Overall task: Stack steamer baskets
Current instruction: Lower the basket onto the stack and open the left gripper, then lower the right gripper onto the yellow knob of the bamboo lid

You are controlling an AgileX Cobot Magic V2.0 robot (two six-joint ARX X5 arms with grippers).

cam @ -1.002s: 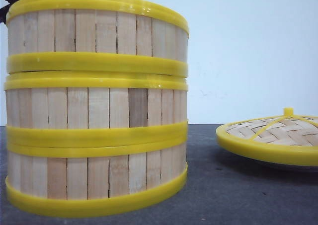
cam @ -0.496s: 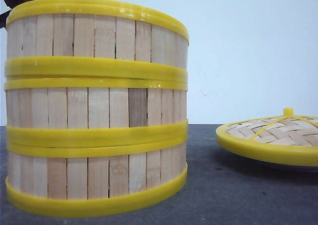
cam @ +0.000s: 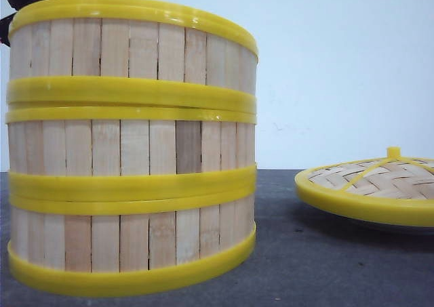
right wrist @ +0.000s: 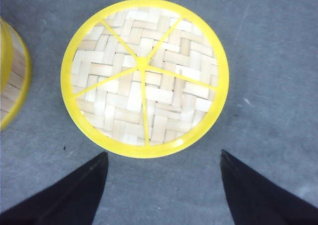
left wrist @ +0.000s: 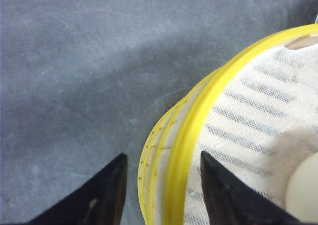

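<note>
We see three round steamer baskets of pale vertical wood slats [cam: 132, 151], each banded top and bottom with bright yellow plastic rims; the slats run from cream to light tan, and one in the middle tier is a darker brown. Inside the top basket we make out a white mesh liner [left wrist: 258, 120] crossed by grey stripes, with a pale cream rounded shape at its edge. The domed woven lid [right wrist: 144, 78] shows a herringbone weave of cream and tan strips, a yellow rim, yellow spokes and a yellow knob. The matte dark grey tabletop [right wrist: 278, 61] is faintly speckled, the wall [cam: 339, 70] pale bluish white, and the gripper fingers [right wrist: 74, 195] black.
</note>
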